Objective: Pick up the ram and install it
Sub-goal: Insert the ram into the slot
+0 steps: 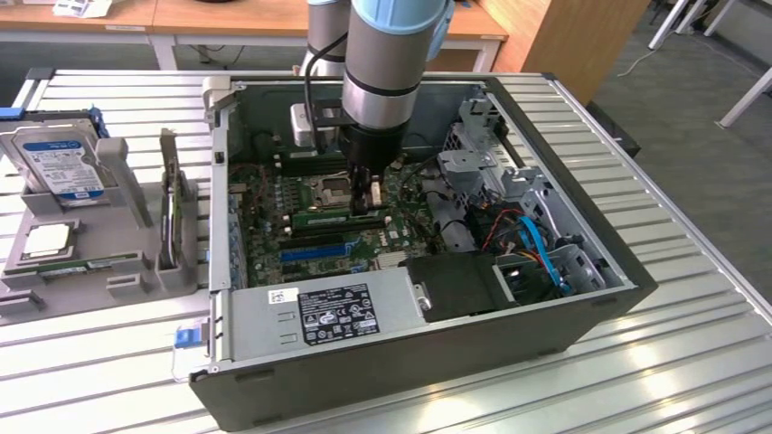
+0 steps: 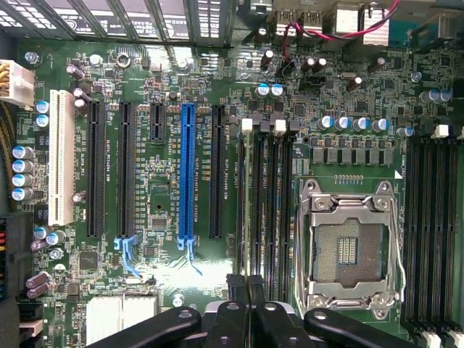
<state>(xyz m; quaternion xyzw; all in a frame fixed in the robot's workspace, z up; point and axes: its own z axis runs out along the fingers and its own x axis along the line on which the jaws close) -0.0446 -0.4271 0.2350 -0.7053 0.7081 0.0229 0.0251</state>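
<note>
Midway across the motherboard (image 1: 268,194), just beside the CPU socket (image 1: 333,190), the ram (image 1: 320,220) lies along a slot. The gripper (image 1: 364,208), fingers pressed together, sits at its end. Off-centre pressure could tilt the stick, leaving one end unseated.

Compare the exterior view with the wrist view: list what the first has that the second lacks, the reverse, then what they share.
Exterior view: the open computer case, its power supply, a hard drive in a grey holder beside it, the arm, and the green ram lying along a slot with the claw at its end.
Wrist view: board detail, such as capacitors and a pink wire.
Both: the motherboard, blue slot, CPU socket and the shut claw.
</note>
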